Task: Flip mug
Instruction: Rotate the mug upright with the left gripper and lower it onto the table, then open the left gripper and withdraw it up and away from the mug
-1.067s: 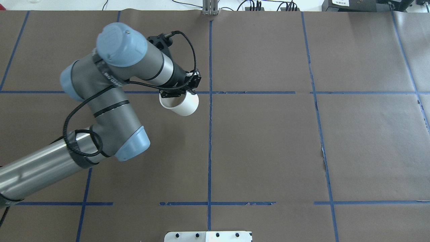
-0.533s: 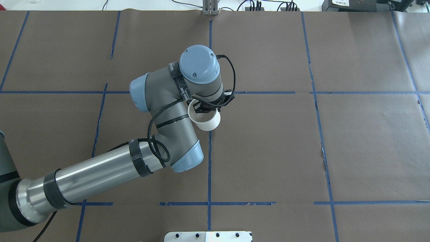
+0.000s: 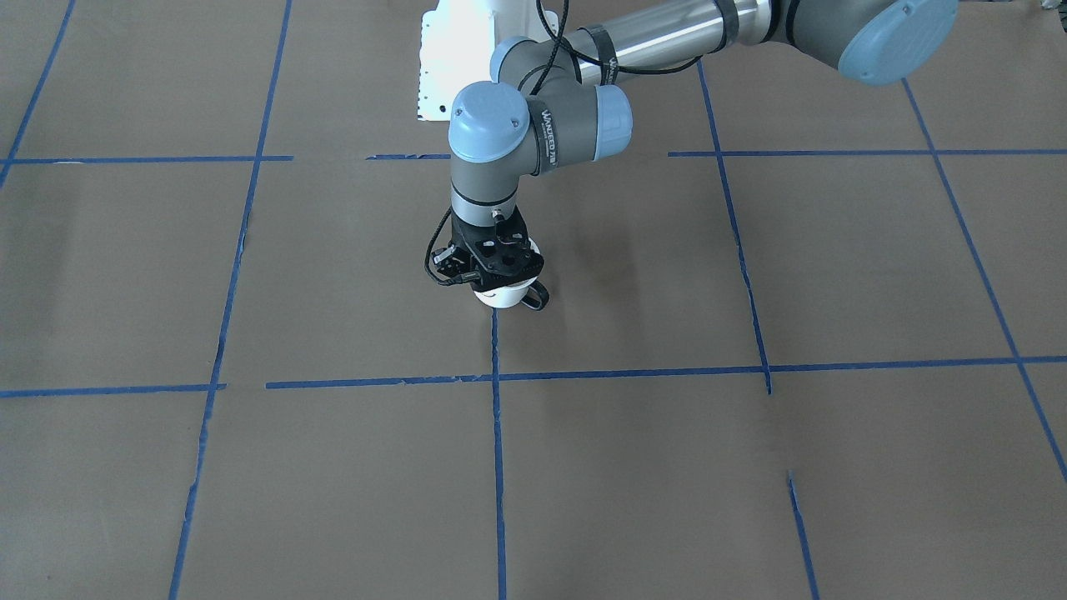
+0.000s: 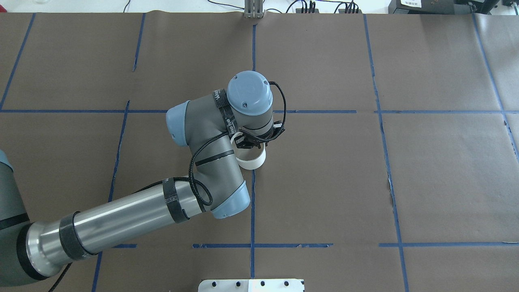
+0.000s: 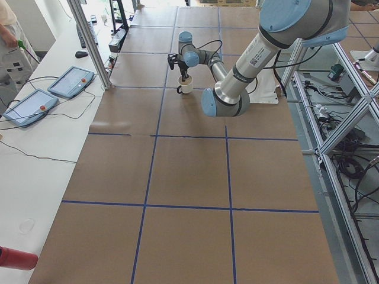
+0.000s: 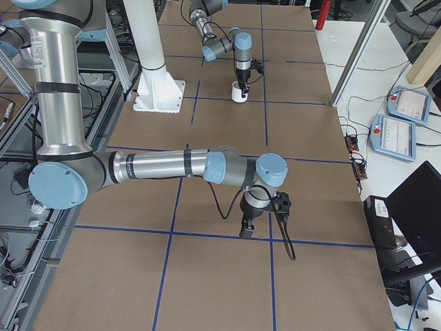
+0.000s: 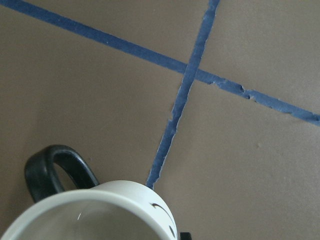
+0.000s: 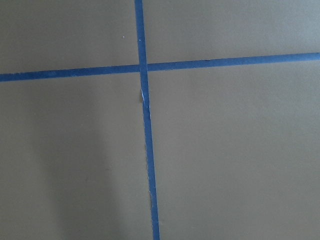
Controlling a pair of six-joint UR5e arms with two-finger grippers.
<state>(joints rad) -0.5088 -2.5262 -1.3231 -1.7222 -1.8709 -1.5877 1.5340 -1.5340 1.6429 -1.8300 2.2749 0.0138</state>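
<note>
White mug [image 3: 503, 297] upright, mouth up, pinched at the rim by left gripper [image 3: 497, 282], low beside a blue tape line [image 7: 170, 130] — touching worktop [image 3: 667, 267] or not, unclear. Looks flipped already; release and retreat remain. Far off, right gripper [image 6: 246, 233] — open and empty.

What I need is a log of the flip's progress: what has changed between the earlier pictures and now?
The left gripper carried the mug rightward in the overhead view and toward the robot, up to the centre tape line, lowering it, mouth up, close to the table. Unchanged: the gripper's hold on the mug's rim.
</note>
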